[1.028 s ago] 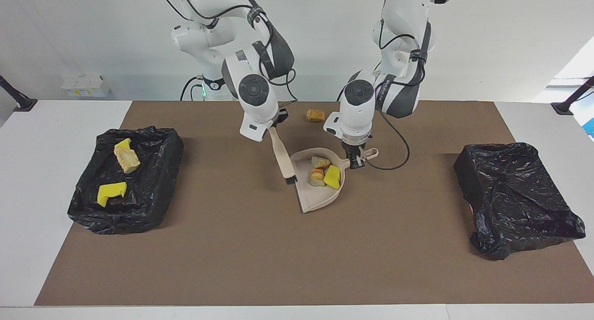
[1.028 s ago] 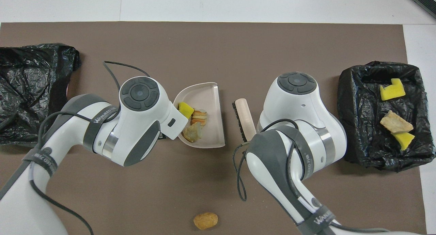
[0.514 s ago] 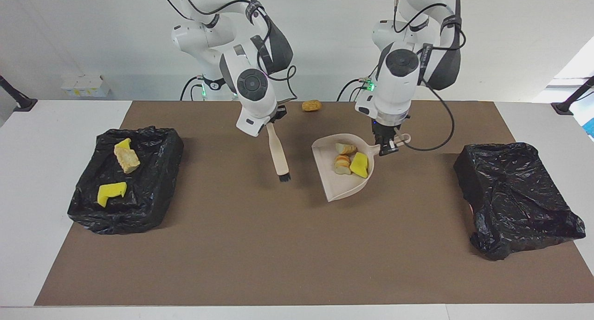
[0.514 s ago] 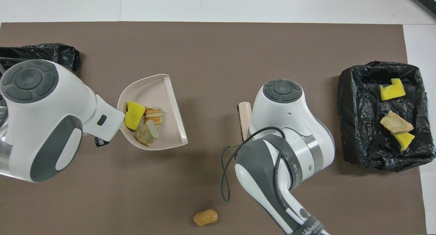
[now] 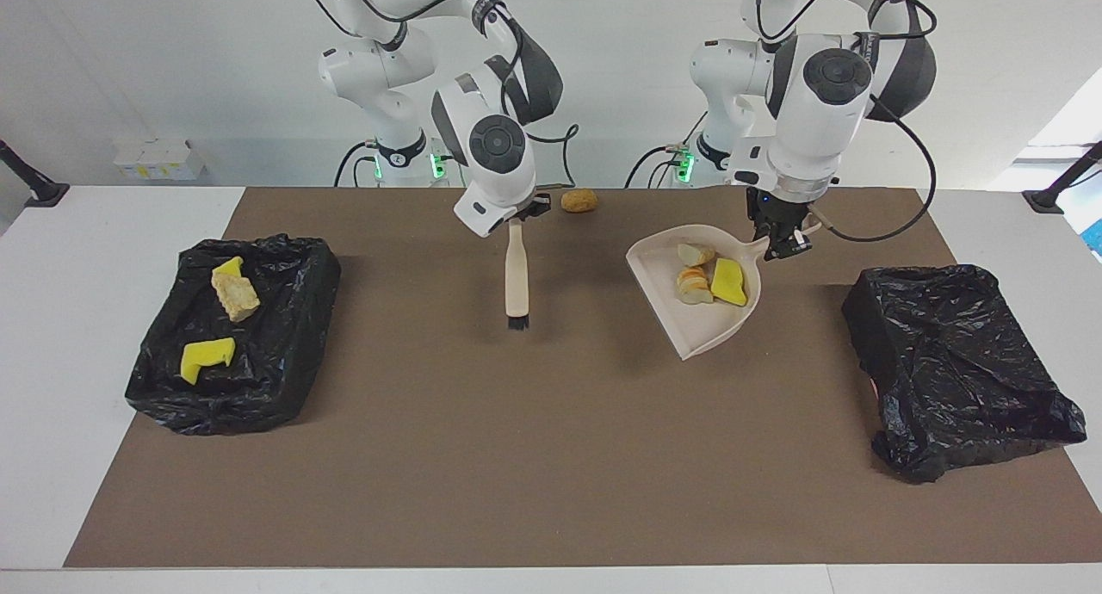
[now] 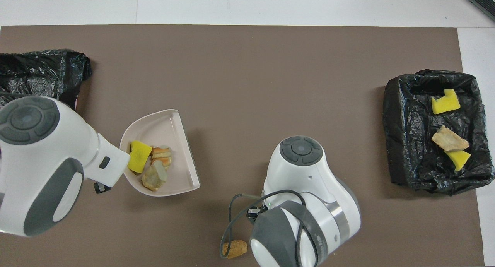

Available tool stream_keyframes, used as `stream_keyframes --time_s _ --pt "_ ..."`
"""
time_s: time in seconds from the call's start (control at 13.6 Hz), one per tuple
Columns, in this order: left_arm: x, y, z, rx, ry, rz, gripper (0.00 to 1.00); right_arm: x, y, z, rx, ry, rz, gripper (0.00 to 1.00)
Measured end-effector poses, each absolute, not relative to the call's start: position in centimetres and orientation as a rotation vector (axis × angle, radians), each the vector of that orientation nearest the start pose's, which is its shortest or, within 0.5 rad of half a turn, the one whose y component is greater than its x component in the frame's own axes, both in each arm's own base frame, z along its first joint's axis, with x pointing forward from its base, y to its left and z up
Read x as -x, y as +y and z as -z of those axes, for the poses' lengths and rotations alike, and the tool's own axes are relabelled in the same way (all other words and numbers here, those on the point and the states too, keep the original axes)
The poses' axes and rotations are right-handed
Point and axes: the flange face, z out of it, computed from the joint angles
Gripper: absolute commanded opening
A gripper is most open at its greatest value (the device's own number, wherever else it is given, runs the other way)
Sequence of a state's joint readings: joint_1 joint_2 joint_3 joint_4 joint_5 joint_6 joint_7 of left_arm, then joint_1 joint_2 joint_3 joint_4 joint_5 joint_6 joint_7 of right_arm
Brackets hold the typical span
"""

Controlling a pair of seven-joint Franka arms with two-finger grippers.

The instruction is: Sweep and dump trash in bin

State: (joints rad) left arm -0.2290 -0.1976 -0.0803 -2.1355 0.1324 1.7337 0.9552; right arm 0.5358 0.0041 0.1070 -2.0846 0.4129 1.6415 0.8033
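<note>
Holding loaded dustpan (image 5: 699, 310) aloft, left end effector (image 5: 782, 248) clamps its handle, 3 o'clock of brush (image 5: 516, 274); right end effector (image 5: 519, 216) grips brush.

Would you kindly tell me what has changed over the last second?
The left pincer, shut on the dustpan handle, lifted it with three scraps toward the empty bin at the left arm's end. The right pincer drew the brush back. The stray scrap and the other bin stayed put.

Bright even light, soft shadows, sharp focus, window glare
</note>
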Motion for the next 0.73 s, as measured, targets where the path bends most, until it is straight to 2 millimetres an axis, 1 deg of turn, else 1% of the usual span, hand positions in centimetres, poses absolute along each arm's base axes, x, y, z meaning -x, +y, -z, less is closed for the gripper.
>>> stream_keyframes --time_s 0.15,0.29,0.44,0.51,0.66,0.73 --pt "-41.3 -13.2 -46.3 2.417 1.828 -0.361 0.0 -33.3 34.9 -41.0 2.937 0.553 -0.977 0.0" --pt "-37.3 -13.8 -45.5 2.389 1.833 -0.368 0.0 -30.2 36.8 -42.0 2.899 0.706 -1.008 0.0" --pt "-34.3 -15.2 -44.4 2.364 1.834 -0.38 0.0 -28.8 38.3 -42.4 2.82 0.87 -1.009 0.0" --pt "-33.2 -15.6 -43.7 2.355 1.835 -0.388 0.0 -28.3 38.9 -42.2 2.779 0.945 -1.017 0.0" --pt "-31.2 -16.1 -42.2 2.326 1.855 -0.405 0.0 -26.9 40.4 -41.2 2.726 1.079 -1.013 0.0" --pt "-30.2 -16.6 -41.0 2.323 1.847 -0.411 0.0 -25.9 41.1 -40.5 2.712 1.129 -1.017 0.0"
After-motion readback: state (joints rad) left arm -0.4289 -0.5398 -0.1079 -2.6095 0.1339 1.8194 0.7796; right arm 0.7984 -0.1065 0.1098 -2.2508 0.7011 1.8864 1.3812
